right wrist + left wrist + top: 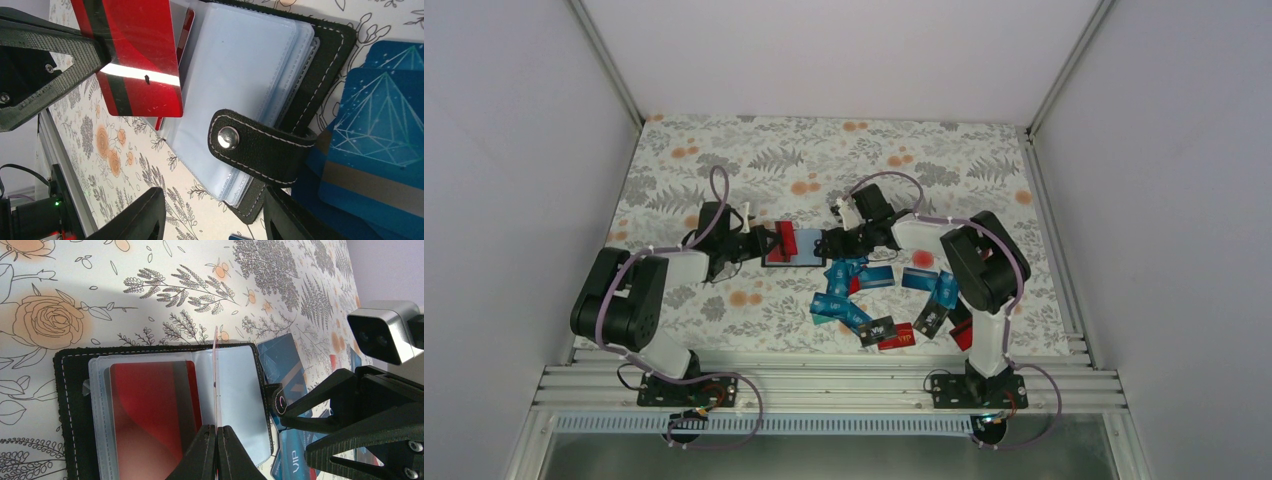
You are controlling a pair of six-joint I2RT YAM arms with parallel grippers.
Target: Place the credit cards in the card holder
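Top: your left gripper (774,241) had a red card (787,240) pinched over the open holder (809,250), mid-table. Your right gripper (829,245) sat at the holder's right edge, with the loose cards (874,300) piled just nearer you.
Left wrist: fingers were pressed together on that card, seen edge-on above the sleeves. A second red card (150,405) lay in a sleeve.
Right wrist: your right jaws were spread, nothing pinched, the strap (250,147) between them.

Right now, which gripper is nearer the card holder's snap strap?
Right. The right gripper sits at the snap strap, at the edge of the card holder; the left gripper holds a red card over the opposite side.
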